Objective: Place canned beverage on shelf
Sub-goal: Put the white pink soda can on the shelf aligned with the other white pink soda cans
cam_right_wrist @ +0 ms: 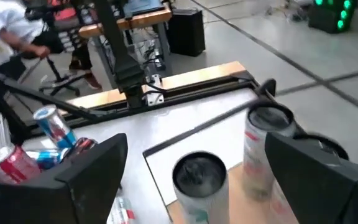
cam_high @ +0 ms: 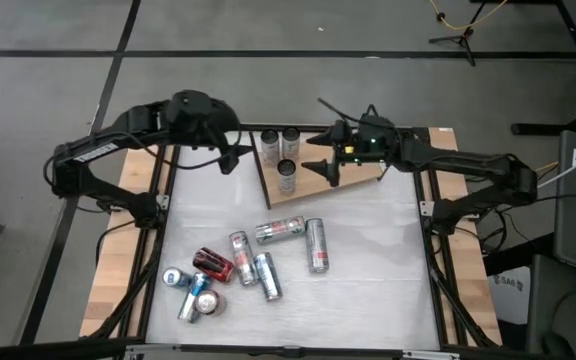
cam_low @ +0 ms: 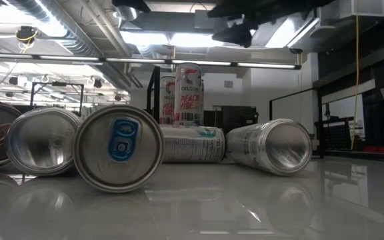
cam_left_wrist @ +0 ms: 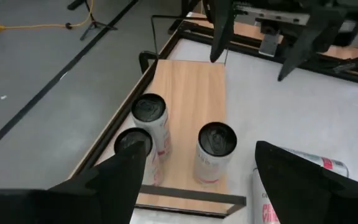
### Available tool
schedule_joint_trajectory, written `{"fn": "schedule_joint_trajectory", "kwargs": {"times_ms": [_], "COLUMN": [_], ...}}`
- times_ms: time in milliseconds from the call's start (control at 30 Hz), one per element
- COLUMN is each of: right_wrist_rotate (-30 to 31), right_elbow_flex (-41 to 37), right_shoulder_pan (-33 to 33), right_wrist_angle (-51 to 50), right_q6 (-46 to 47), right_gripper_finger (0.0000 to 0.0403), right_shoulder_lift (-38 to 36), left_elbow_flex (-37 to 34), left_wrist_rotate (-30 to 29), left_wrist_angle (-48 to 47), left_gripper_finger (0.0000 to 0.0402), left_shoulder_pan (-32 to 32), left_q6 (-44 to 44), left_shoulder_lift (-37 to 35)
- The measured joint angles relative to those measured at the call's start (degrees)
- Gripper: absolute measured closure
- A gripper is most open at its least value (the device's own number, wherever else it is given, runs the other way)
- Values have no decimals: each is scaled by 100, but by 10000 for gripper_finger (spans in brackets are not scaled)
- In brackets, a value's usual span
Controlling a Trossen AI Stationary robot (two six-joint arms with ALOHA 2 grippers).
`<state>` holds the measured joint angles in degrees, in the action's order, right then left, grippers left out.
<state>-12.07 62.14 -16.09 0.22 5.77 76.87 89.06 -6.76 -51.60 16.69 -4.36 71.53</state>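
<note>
The shelf (cam_high: 366,180) is a light wooden board with a thin black wire frame (cam_left_wrist: 185,196), lying at the table's far middle. Three cans stand upright on it near its left end: two side by side (cam_left_wrist: 149,118) (cam_left_wrist: 132,149) and one apart (cam_left_wrist: 215,149). My left gripper (cam_high: 230,158) hangs open in the air just left of the shelf, nothing between its fingers (cam_left_wrist: 120,171). My right gripper (cam_high: 320,172) hangs open above the shelf's middle, pointing toward the standing cans (cam_right_wrist: 197,177), and is empty too. Several more cans (cam_high: 280,230) lie on their sides on the white tabletop.
The loose cans lie in a cluster at the table's near left and middle (cam_high: 208,285) (cam_high: 316,245); in the low view their ends fill the foreground (cam_low: 119,148). The shelf's right part (cam_left_wrist: 194,87) is bare wood. Wooden side boards and black frame rails (cam_high: 158,240) border the tabletop.
</note>
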Motion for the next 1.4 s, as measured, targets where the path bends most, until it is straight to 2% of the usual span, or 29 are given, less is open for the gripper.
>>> {"fn": "schedule_joint_trajectory", "kwargs": {"times_ms": [200,567,667,867,1400], "right_wrist_rotate": [-34,-45,-36,412,655], "right_elbow_flex": [628,1533,1568,1568,1568], "right_shoulder_pan": [317,332,326,285,282], "right_wrist_angle": [-172,-980,-1199,-1468,-1485], "right_q6": [-849,-1245,-1252,-1382,-1512], "right_gripper_finger": [27,27,27,27,27], "right_shoulder_lift": [496,1363,1528,1760,2171], "left_elbow_flex": [-1,-2,-2,-2,-2], "left_wrist_rotate": [-15,-1,2,2,2], "left_wrist_angle": [-61,-65,-69,-72,-96], "left_gripper_finger": [107,107,107,107,107], "left_shoulder_pan": [-22,-24,-26,-26,-26], "left_q6": [-2,-2,-2,0,0], "left_shoulder_lift": [-45,-22,-18,-18,-18]}}
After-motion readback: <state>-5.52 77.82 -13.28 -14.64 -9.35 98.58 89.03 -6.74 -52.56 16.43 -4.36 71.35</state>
